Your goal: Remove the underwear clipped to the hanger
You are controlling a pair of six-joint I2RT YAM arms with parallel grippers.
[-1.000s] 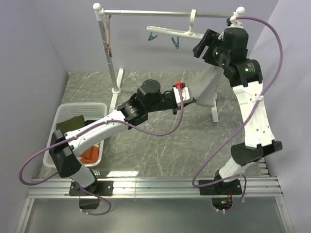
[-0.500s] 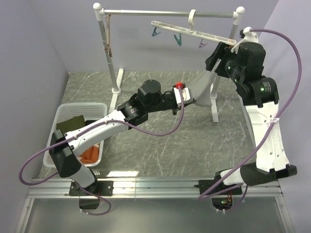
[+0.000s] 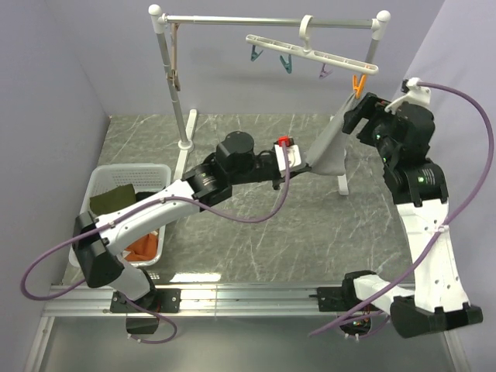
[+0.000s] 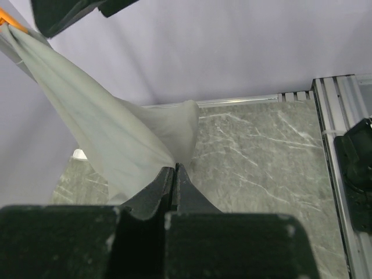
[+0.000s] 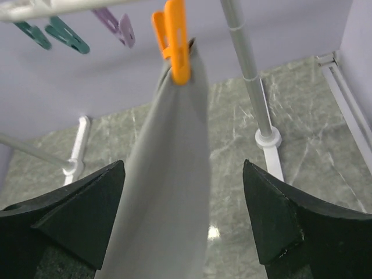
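Light grey underwear (image 3: 328,146) hangs by one corner from an orange clip (image 3: 357,84) at the right end of the white hanger (image 3: 310,50). It is stretched taut down and left to my left gripper (image 3: 305,160), which is shut on its lower edge. In the left wrist view the underwear (image 4: 116,133) fans out from the pinched left gripper (image 4: 174,168). My right gripper (image 3: 353,116) is open just below the clip. Seen from the right wrist, the underwear (image 5: 168,174) passes between the spread fingers (image 5: 87,215) of the right gripper (image 5: 183,165), under the orange clip (image 5: 174,40).
The hanger hooks over a white rack rail (image 3: 271,21) with posts and feet (image 5: 267,139) on the marble table. Teal clips (image 5: 58,32) and a purple clip (image 5: 116,23) hang bare. A white basket (image 3: 128,168) at left holds dark olive cloth (image 3: 112,198) and orange cloth (image 3: 143,244).
My right arm has drawn back to the right and down from the hanger and opened wider. The hanger swung right, baring the orange clip. The left gripper kept its grip, and the underwear now stretches taut.
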